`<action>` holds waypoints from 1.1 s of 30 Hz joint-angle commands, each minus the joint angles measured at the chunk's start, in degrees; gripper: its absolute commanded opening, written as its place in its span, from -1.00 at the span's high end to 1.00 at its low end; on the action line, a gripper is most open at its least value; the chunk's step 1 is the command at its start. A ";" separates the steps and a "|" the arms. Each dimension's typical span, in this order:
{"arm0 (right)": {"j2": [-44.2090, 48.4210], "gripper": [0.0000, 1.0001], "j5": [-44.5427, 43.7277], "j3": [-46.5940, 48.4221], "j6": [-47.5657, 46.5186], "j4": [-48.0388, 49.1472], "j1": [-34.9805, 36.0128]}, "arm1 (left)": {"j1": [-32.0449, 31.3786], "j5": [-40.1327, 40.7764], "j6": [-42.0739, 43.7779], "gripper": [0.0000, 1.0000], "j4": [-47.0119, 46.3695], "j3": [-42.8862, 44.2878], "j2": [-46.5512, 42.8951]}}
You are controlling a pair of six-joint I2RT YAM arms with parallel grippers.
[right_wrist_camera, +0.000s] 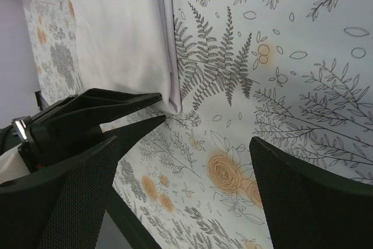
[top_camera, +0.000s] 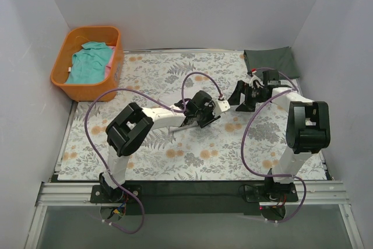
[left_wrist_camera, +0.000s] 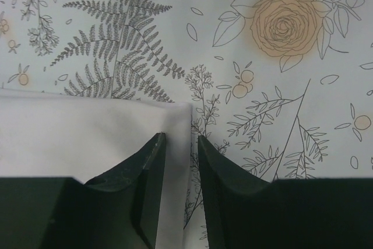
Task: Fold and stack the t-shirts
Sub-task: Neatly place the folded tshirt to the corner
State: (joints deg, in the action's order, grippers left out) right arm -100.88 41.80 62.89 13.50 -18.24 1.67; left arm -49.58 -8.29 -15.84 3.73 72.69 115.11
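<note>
Pincer on left (left_wrist_camera: 180, 138) straddles white t-shirt (left_wrist_camera: 87, 126) edge narrowly; right pincer (right_wrist_camera: 183, 144) gapes wide alongside.

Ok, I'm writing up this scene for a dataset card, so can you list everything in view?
basket: 1, orange, far left corner
teal t-shirt: 1, teal, crumpled in the basket
dark t-shirt: 1, dark grey-green, folded, far right corner
white t-shirt: 1, white, mid-table under the left hand
table covering: 1, pale floral print, over the tabletop
arms: 2, black and white, purple cables, near edge
left hand: 1, black, jaws narrowly apart astride the white t-shirt's edge
right hand: 1, black, wide open beside that t-shirt
</note>
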 commanded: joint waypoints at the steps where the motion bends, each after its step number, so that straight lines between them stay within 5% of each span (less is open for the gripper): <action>1: -0.72 -0.64 3.37 -2.60 6.27 6.01 0.17 | -0.34 -3.12 -0.69 0.44 -0.65 1.06 -0.50; 5: -1.69 -0.64 3.90 -4.09 8.47 8.31 0.35 | -0.34 -5.24 -0.69 0.45 -0.39 0.26 -0.77; 13: -0.72 -0.66 3.73 -6.02 10.83 11.81 0.35 | 1.68 -7.08 -3.23 1.00 2.15 1.40 0.56; 20: -1.07 -0.71 5.13 -11.56 20.23 23.85 1.92 | 5.63 -17.45 -10.52 1.00 1.46 2.37 -5.06; 33: -2.91 -0.92 -0.57 -16.49 37.29 43.72 11.16 | 7.48 -21.15 -15.54 1.00 1.02 3.87 -8.49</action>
State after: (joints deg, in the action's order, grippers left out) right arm -102.74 43.48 47.13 44.21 17.47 11.35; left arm -42.41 -27.29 -29.69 5.63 74.41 111.39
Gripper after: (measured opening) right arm 0.953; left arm 0.012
